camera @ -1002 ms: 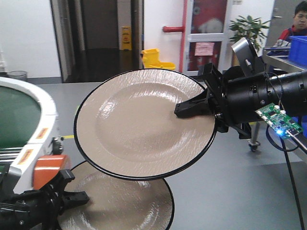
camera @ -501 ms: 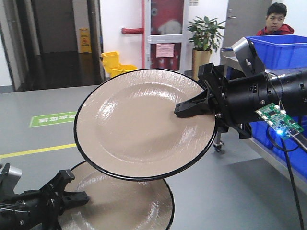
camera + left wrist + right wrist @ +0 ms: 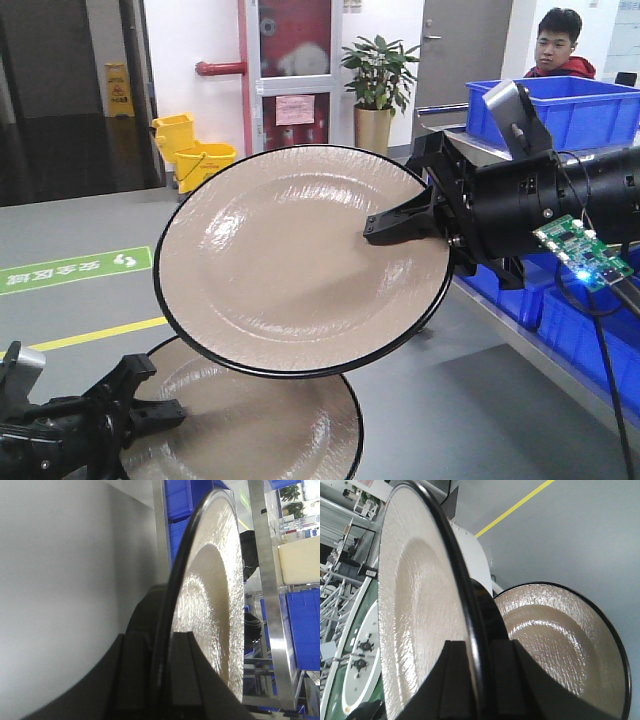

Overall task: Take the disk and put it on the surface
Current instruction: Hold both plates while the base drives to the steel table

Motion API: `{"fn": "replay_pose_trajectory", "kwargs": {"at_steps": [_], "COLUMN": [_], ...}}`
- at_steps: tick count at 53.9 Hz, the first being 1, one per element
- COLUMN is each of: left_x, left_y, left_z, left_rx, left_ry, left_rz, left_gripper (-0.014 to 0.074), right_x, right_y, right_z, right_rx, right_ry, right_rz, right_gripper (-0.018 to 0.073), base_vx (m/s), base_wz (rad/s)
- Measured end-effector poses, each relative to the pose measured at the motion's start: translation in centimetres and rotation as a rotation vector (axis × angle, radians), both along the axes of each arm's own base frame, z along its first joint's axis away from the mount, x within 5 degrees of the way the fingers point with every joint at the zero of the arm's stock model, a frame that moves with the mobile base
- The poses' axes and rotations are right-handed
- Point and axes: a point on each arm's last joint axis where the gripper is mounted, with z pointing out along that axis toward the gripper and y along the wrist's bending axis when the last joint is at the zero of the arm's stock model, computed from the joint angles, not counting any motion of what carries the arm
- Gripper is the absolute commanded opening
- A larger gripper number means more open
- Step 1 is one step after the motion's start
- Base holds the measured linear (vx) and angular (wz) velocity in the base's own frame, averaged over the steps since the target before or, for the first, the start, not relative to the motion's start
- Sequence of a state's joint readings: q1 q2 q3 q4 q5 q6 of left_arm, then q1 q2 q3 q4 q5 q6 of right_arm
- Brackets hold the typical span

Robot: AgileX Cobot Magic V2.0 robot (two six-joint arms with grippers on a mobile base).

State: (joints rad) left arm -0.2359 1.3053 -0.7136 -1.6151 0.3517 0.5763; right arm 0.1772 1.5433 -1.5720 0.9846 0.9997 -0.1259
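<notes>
Two disks show, both beige plates with black rims. The upper disk [image 3: 290, 260] hangs tilted in the air, and my right gripper [image 3: 385, 228] is shut on its right rim. In the right wrist view that disk [image 3: 420, 605] stands edge-on between the jaws of the right gripper [image 3: 479, 645]. The lower disk [image 3: 260, 420] sits at the bottom of the front view, with my left gripper [image 3: 165, 410] shut on its left rim. The left wrist view shows this disk [image 3: 210, 605] edge-on in the left gripper [image 3: 159, 640]. The surface is out of view.
A metal rack [image 3: 520, 345] with blue bins [image 3: 590, 105] runs along the right, and a person in red [image 3: 555, 45] stands behind it. A plant [image 3: 378, 70], a yellow mop bucket [image 3: 195, 150] and a yellow floor line [image 3: 90, 337] lie ahead. The conveyor [image 3: 355, 650] shows beside the upper disk.
The background has slid to the left: the conveyor has left the front view and the blue bins and rack have come in. Both arms and disks keep the same pose.
</notes>
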Motion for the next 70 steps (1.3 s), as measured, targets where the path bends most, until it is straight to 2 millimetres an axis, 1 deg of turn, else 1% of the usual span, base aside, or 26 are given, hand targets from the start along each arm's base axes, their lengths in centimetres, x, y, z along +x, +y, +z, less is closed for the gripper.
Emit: {"fn": "replay_pose_trajectory", "kwargs": {"at_steps": [38,70], "left_x": [0.03,0.03], "left_y": [0.06,0.06], "left_z": [-0.01,-0.01], "left_rx": [0.003,0.003], "left_ry": [-0.001,-0.001], "left_rz": [0.006,0.006], "left_gripper": [0.0001,0.0001], "right_x": [-0.01,0.0], "right_y": [0.02,0.02], "right_z": [0.03,0.04], "right_rx": [0.004,0.006], "right_ry": [0.001,0.001], "right_rz": [0.0,0.0], "right_gripper": [-0.0008,-0.0008], "base_vx": [0.42,0.42], "base_wz": [-0.14,-0.46]}}
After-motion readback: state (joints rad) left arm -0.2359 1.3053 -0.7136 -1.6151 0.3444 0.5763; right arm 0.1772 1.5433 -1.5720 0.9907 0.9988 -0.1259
